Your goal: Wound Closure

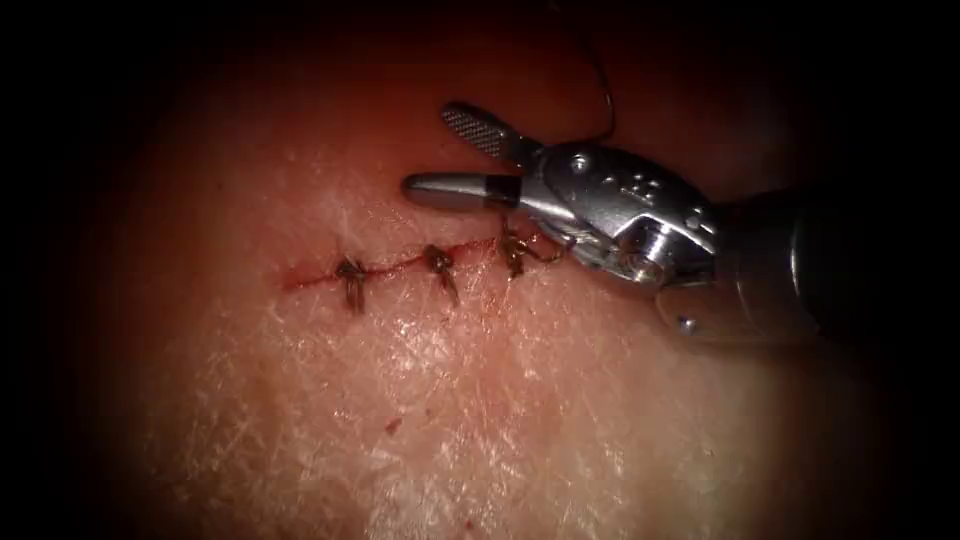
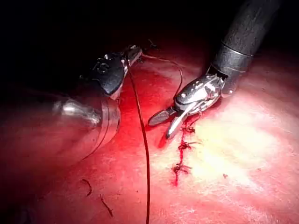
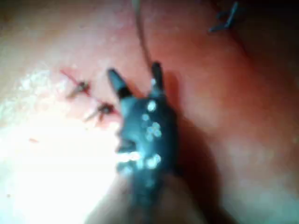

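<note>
The cut (image 1: pixel 400 266) runs across the tissue (image 1: pixel 480 400) and carries three knotted stitches, the rightmost one (image 1: pixel 513 252) just below my right tool. My right tool (image 1: pixel 428 150) hovers over the cut's right end with its jaws wide open and nothing between them; the same shows in the left wrist view (image 2: pixel 162 127) and the right wrist view (image 3: pixel 134 71). My left tool (image 2: pixel 133 50) sits beyond the cut, jaws shut on the thread (image 2: pixel 145 149). One strand curves from it toward the last knot (image 2: pixel 188 129), the other trails long across the tissue.
A piece of thread (image 1: pixel 606 100) arcs behind the right tool's wrist. Short cut ends of thread (image 2: pixel 87 186) lie on the tissue near the left tool's shaft. Red fluid marks the line of the cut.
</note>
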### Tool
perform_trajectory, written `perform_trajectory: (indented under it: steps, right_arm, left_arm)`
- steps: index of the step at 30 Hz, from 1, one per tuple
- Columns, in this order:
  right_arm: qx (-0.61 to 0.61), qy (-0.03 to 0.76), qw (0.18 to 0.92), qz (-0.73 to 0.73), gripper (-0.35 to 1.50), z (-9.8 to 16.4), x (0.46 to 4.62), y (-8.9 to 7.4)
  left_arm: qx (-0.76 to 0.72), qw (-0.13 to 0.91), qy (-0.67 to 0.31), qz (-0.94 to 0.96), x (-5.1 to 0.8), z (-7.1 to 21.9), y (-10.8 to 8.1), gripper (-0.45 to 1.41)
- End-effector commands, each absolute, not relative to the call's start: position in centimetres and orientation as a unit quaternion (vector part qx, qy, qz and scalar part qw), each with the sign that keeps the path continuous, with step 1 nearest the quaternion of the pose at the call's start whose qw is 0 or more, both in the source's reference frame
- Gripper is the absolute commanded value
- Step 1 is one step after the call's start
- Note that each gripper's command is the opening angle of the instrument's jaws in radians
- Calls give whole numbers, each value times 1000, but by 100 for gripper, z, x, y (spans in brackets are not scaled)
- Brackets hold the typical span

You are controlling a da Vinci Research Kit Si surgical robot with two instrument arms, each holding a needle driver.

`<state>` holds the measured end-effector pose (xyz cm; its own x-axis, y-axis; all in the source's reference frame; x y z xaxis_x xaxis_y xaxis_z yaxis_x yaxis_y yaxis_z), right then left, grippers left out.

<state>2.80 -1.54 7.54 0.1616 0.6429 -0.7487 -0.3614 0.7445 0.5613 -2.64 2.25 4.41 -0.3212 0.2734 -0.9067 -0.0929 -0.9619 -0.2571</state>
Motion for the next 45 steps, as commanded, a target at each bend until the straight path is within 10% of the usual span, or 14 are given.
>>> perform_trajectory:
  steps: [1,14,15,16,17,45]
  right_arm:
    - [111,551,759,328,133,754,262,-151]
    - [50,510,775,370,138,744,102,-154]
    - [47,507,776,373,138,743,93,-155]
    - [43,504,776,377,140,742,83,-157]
    - [44,503,776,378,140,741,77,-158]
    - [62,520,781,341,133,708,82,-173]
  left_arm:
    - [-568,120,-69,811,-259,451,230,-45]
    - [-512,141,0,847,-225,540,244,-45]
    - [-510,152,-2,847,-224,546,245,-25]
    - [-506,200,-22,839,-224,556,248,78]
    - [-506,240,-45,827,-226,560,249,115]
    - [-559,134,-162,802,-355,529,110,56]
